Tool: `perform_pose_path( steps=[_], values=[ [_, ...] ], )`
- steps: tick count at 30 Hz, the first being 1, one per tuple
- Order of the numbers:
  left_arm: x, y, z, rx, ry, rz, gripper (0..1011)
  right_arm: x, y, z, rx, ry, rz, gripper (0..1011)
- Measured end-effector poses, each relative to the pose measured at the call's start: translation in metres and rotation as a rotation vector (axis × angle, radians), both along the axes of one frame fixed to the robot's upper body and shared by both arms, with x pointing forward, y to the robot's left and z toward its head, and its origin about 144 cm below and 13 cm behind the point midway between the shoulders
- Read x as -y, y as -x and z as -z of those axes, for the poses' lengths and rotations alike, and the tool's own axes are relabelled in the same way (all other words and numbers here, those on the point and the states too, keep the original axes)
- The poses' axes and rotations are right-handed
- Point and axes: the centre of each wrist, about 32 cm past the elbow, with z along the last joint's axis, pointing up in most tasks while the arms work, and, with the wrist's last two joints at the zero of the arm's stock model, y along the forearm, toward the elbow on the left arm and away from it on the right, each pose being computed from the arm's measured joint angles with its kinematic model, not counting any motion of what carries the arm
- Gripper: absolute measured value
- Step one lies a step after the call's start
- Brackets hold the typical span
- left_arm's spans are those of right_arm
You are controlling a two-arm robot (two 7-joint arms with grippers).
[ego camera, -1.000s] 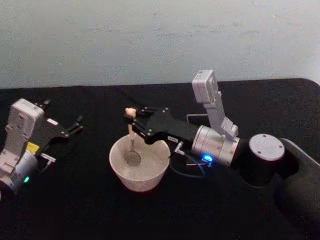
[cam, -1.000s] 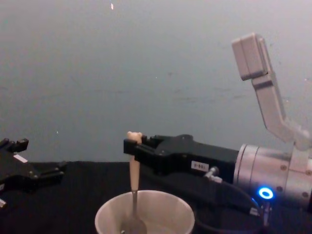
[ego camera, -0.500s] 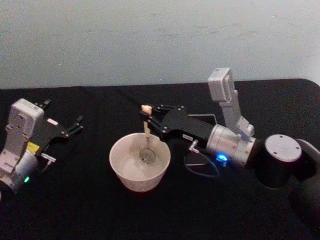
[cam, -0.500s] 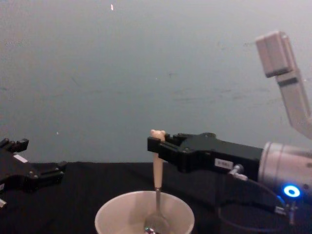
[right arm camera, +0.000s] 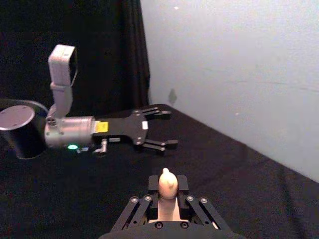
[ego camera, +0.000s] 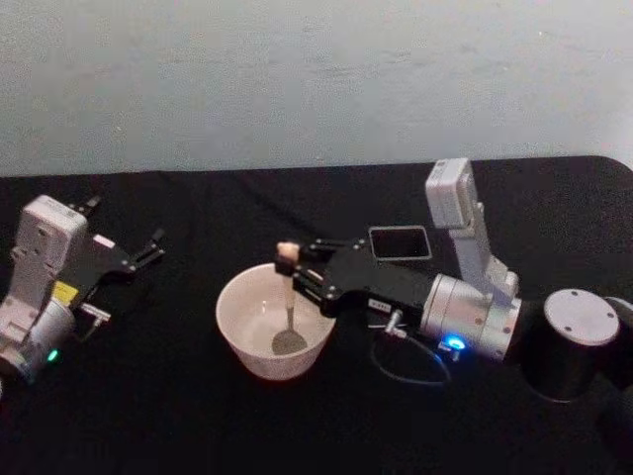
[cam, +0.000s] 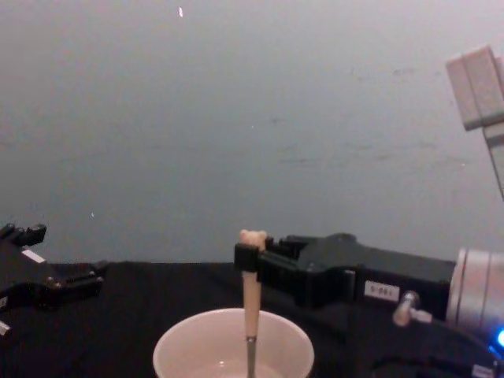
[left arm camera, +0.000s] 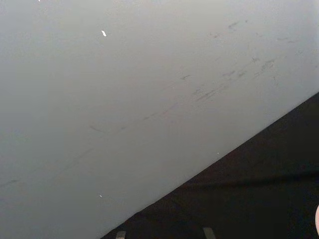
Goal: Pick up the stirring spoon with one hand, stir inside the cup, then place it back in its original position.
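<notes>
One more sweep: the right gripper point(ego camera: 296, 269), clamped on the stirring spoon point(ego camera: 287, 305), has circled nearer within the cup point(ego camera: 226, 309), so stirring continues; the left gripper point(ego camera: 148, 249) idles far left, spread empty.

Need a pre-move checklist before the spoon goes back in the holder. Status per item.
1. Grip: right gripper shut on spoon handle: ok.
2. Pose: spoon upright, its bowl end inside cup: ok.
3. Stability: cup upright: ok.
4. Target: holder mouth uncovered: ok.
5. Clearance: left gripper open, parked at the left, apart from cup: ok.
6. Drips on spoon: cannot tell.
</notes>
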Motion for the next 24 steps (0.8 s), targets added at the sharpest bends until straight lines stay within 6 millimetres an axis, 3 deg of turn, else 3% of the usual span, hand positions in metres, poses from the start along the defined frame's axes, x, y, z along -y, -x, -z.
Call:
perform_pose_path(
  steps=[13,24],
  values=[
    [0.0,0.0,0.0,0.0,0.0,0.0,1001,-0.022,-0.002,0.005,-0.005,0.008,-0.038,214],
    [0.0,0.0,0.0,0.0,0.0,0.0,1001,-0.032,-0.025,0.003,0.002,-0.009,0.007,214]
  ],
)
